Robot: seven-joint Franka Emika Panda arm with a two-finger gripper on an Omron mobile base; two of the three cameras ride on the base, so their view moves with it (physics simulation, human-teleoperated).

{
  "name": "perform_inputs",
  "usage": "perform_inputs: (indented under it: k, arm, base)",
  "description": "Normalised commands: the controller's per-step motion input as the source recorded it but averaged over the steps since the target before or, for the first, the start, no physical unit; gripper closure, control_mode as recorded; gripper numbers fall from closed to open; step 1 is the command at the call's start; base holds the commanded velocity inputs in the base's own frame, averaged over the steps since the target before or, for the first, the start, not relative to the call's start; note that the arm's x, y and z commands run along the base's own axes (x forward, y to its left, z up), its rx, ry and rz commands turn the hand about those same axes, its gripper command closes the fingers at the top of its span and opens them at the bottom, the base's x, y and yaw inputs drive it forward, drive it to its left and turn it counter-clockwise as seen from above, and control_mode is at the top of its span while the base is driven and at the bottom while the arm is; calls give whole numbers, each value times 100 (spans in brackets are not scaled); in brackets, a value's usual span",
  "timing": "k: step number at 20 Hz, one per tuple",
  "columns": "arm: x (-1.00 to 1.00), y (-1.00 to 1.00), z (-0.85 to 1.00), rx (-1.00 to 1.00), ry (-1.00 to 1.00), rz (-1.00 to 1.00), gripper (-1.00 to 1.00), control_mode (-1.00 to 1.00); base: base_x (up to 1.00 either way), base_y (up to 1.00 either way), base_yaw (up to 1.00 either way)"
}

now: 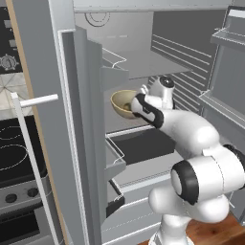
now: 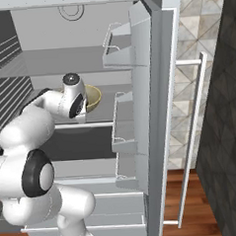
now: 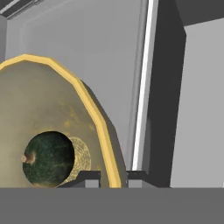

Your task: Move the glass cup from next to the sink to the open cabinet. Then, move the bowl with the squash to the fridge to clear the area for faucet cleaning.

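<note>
The bowl [image 3: 65, 109], matte pale yellow-olive with a thick rounded rim, fills the left of the hand view; the round, mottled dark green squash [image 3: 47, 158] sits inside. The hand [image 3: 113, 177] pinches the rim between its dark fingertips. The arm reaches mid-frame into the open silver-grey fridge [image 1: 86, 143].

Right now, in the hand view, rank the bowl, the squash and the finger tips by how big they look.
1. The bowl, largest, though closeness to the camera inflates it.
2. The squash inside it.
3. The gripper's fingertips, smallest; the two look alike in size.
</note>
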Motion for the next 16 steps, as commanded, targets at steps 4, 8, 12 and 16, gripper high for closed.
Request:
perform_inputs:
  k: [4, 8, 12, 16]
  arm:
    - [26, 0, -29, -1, 10, 0, 100, -100]
    - [18, 1, -9, 0, 5, 0, -100, -100]
    - [0, 0, 0, 0, 0, 0, -100, -100]
    - [-58, -2, 4, 0, -1, 0, -100, -100]
  base:
    - [0, 0, 0]
    - [0, 0, 0]
    - [0, 0, 0]
    - [0, 0, 0]
